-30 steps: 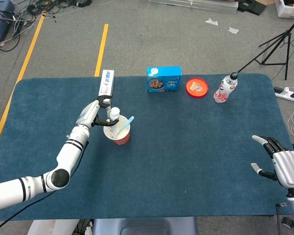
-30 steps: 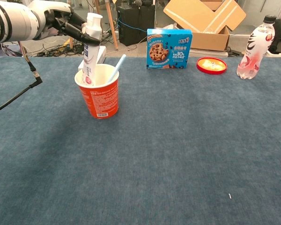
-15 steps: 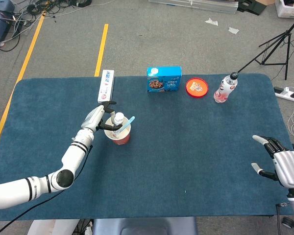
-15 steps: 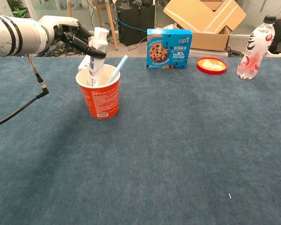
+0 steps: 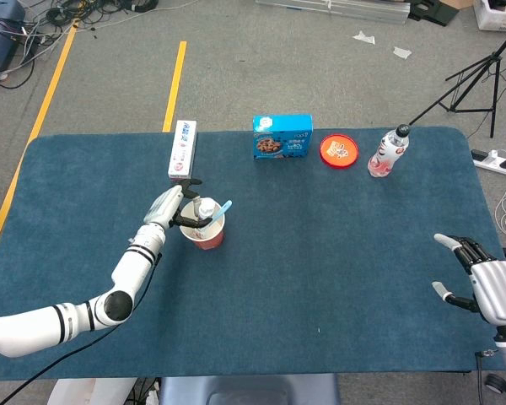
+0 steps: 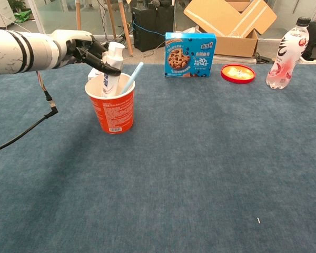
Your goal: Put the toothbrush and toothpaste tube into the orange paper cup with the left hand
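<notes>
Lower than a second earlier, my left hand (image 6: 87,51) pinched the toothpaste tube (image 6: 111,68) near its cap; its long axis ran down from my fingers into the orange paper cup (image 6: 111,108) beside the toothbrush (image 6: 130,79)

My left arm (image 6: 16,50) glossy white with black joint bands, thin black cable hanging off it, left hand (image 6: 84,48) white-shelled with black fingers, right hand (image 5: 487,285) silver-grey, black-fingered

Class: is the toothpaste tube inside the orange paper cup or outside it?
Inside: the toothpaste tube stands cap-up in the orange paper cup, the left hand gripping its top.
</notes>
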